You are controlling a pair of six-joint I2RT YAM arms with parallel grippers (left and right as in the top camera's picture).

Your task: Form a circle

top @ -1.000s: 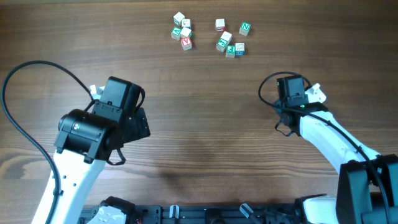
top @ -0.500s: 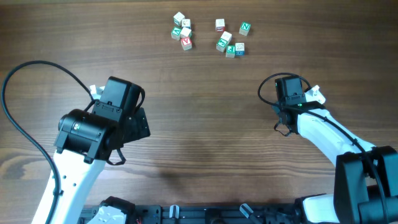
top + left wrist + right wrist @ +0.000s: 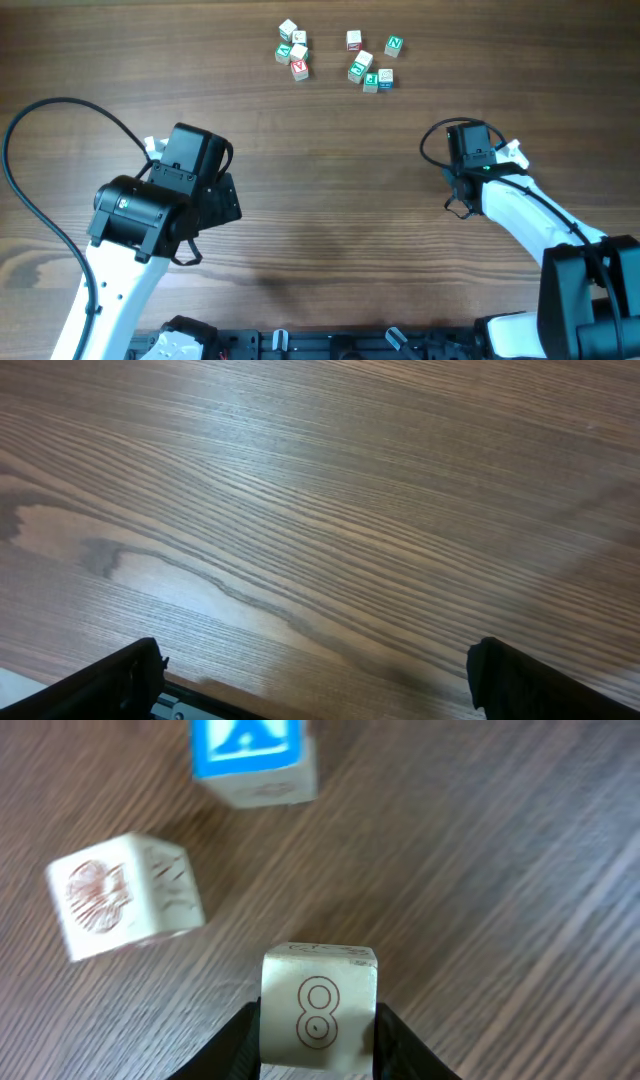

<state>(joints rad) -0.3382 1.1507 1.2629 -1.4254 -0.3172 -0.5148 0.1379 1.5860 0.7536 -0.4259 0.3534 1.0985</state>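
- The right jaws are clenched on the 8 cube (image 3: 318,1005), with a black finger (image 3: 240,1050) against each side of it. The face with the 8 is turned toward the wrist camera.
- That cube is one of the circle (image 3: 190,900), three small cubes close together on the surface (image 3: 500,870), none touching another.
- The blue cube (image 3: 255,755) sits beyond the 8 cube. The red cube (image 3: 125,895) lies off to one side, turned a little askew.
- Seen from above, the right arm (image 3: 520,205) reaches over the right half of the surface, about midway between the near and far edges. Its tip hides the circle in that view.
- The left jaws are spread wide over bare wood, grasping nothing.
- The left arm (image 3: 150,215) stands over the left half of the surface, toward the near edge.
- Loose cubes (image 3: 370,62) lie in two small clusters by the far edge, well apart from both arms. Several carry green marks.
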